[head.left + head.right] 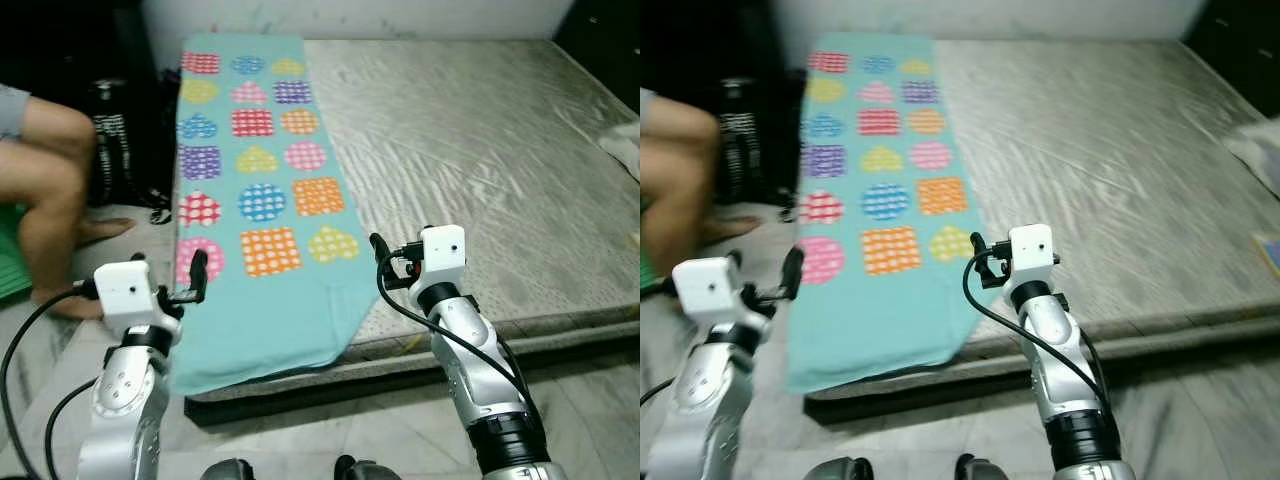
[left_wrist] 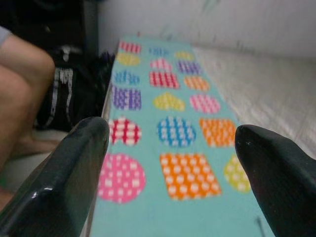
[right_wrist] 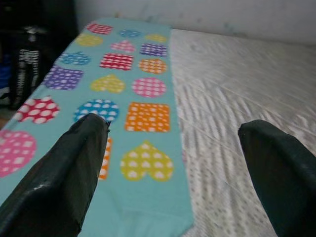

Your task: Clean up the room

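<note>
A long turquoise fleece blanket printed with polka-dotted hearts, circles and squares (image 1: 258,190) runs from the upper left of the head-camera frame down toward the lower centre, lying flat along the left side of a bare grey quilted mattress (image 1: 480,170), its near end draping over the mattress's front edge toward the pale marbled floor (image 1: 330,430). The left gripper (image 1: 196,272) is raised at the lower left of the frame, level with the blanket's hanging left edge, and its wrist camera shows the two black fingers (image 2: 59,177) spread wide with nothing between them (the blanket's pink and orange patches lie beyond the gap). The right gripper (image 1: 378,250) is held up in the lower centre of the frame, over the blanket's near right corner, its fingers (image 3: 59,177) likewise parted and empty to the right of the yellow heart. At the left edge of the frame a seated person's bare legs (image 1: 45,190) rest beside the bed, with a black bag with white lettering (image 1: 115,140) between them and the mattress. A pale crumpled cloth (image 1: 625,145) lies at the mattress's right edge.
</note>
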Tool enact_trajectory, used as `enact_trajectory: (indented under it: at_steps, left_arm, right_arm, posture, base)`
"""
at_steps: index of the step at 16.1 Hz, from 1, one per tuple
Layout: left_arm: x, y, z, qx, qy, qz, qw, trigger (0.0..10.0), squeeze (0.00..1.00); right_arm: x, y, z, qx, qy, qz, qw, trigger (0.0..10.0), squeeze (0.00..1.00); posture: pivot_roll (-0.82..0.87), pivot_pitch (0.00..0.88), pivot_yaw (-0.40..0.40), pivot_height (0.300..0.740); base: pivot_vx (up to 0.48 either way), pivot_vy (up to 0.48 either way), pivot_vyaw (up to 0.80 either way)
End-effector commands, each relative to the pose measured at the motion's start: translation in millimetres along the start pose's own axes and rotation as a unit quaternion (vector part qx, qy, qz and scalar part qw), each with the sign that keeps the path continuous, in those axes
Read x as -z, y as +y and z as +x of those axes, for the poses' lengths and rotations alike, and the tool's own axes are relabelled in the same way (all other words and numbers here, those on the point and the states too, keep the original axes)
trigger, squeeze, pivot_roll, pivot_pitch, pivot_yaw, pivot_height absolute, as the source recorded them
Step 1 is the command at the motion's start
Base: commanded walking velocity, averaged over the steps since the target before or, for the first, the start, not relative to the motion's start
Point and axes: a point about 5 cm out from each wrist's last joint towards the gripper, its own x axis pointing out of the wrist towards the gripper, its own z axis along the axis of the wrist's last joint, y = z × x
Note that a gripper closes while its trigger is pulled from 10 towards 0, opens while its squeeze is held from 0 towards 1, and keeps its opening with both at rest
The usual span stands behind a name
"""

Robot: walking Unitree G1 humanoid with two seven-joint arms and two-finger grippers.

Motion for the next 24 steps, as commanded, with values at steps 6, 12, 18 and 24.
enact_trajectory:
  at_steps: [6, 12, 18, 24]
  left_arm:
    - [14.8, -12.1, 0.2, 0.016, 0.016, 0.003, 1.000, 10.0, 0.00]
    - [18.6, -14.4, 2.1, 0.031, 0.018, 0.008, 0.999, 10.0, 0.00]
    - [15.1, -10.9, -4.5, 0.012, 0.008, 0.016, 1.000, 10.0, 0.00]
    - [13.3, -10.1, -4.8, 0.018, 0.012, 0.020, 1.000, 10.0, 0.00]
  right_arm:
    - [8.5, -14.0, -10.4, 0.020, 0.013, -0.012, 1.000, 10.0, 0.00]
    - [13.7, -12.9, -14.7, 0.037, 0.012, -0.005, 0.999, 10.0, 0.00]
    - [13.0, -6.2, -14.8, 0.012, 0.009, 0.014, 1.000, 10.0, 0.00]
    - [16.2, -1.2, -18.5, 0.007, 0.014, 0.022, 1.000, 10.0, 0.00]
  posture:
    - [0.05, 0.161, -0.058, 0.740]
    - [0.05, 0.174, -0.023, 0.740]
    - [0.08, 0.219, -0.043, 0.740]
    - [0.08, 0.245, -0.028, 0.740]
  base:
    - [0.000, 0.000, -0.41]
    - [0.000, 0.000, -0.50]
    - [0.000, 0.000, 0.00]
    - [0.000, 0.000, 0.00]
